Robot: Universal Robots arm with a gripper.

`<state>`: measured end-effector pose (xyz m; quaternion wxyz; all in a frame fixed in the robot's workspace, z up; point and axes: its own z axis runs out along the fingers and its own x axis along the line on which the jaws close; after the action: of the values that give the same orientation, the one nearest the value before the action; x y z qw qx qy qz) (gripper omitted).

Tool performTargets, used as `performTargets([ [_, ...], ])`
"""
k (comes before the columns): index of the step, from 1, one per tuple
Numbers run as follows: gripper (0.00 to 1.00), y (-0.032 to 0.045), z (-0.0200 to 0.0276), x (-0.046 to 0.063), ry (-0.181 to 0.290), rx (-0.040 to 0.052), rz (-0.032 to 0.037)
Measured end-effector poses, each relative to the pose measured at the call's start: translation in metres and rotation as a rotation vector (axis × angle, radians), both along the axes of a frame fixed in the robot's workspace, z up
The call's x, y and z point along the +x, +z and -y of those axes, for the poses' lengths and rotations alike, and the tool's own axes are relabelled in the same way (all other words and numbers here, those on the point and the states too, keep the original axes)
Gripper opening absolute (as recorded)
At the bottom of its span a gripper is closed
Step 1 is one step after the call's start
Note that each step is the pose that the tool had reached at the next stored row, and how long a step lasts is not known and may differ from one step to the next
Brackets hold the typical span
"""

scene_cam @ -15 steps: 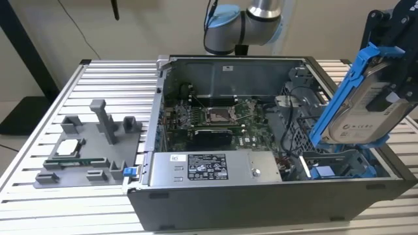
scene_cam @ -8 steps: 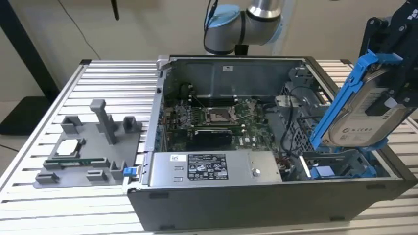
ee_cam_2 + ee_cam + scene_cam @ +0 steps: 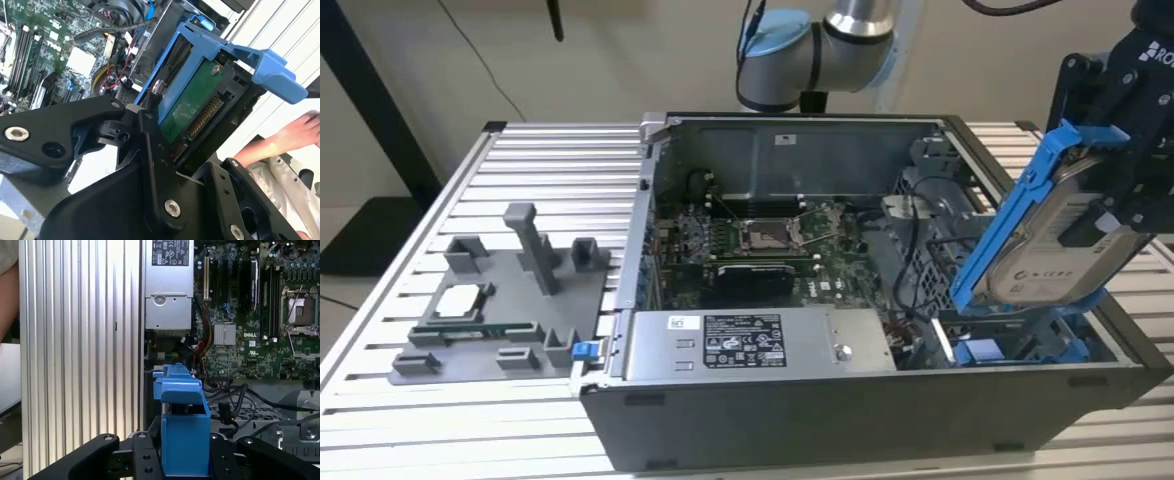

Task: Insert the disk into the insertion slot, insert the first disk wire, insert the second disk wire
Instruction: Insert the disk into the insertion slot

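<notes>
Exterior view first: the gripper (image 3: 1097, 205) has its jaws clamped on the disk (image 3: 1051, 245). We see the disk held steeply tilted, up in the air over the exterior view's right end of the open computer case (image 3: 854, 420). The insertion slot (image 3: 1014, 348), with its blue rails, sits just under the disk's lower end, so the disk isn't seated. We can't tell whether they touch. Dark cables (image 3: 921, 215) hang right beside the slot, between it and the motherboard (image 3: 747, 255). The power supply (image 3: 761, 345) has a white printed label, and so does the disk. A grey fixture tray (image 3: 507, 290) sits on the slatted table (image 3: 400, 420), right beside the case.

In the second wrist view, the black fingers (image 3: 150, 145) pinch the disk (image 3: 195, 110), with its green board side up and the blue frame (image 3: 270, 65) sticking out past them. Red and black wires (image 3: 122, 70) bunch up just beyond it. A person's hand (image 3: 300, 132) rests near the frame's tip.

In the first wrist view, we look down past the blue frame (image 3: 182, 430), held between the fingers (image 3: 142, 457). Black cables (image 3: 250, 400) cross just beside it. The labelled power supply (image 3: 169, 285) and the motherboard (image 3: 240, 315) lie beyond.
</notes>
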<state>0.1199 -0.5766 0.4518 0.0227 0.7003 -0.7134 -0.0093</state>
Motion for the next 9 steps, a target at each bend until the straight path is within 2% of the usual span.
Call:
performTargets([
  [5,0.0,-0.0038,-0.0002,0.0006,0.0,0.0007,0.0],
  [9,0.0,-0.0039,-0.0002,0.0007,0.0,0.0009,0.0],
])
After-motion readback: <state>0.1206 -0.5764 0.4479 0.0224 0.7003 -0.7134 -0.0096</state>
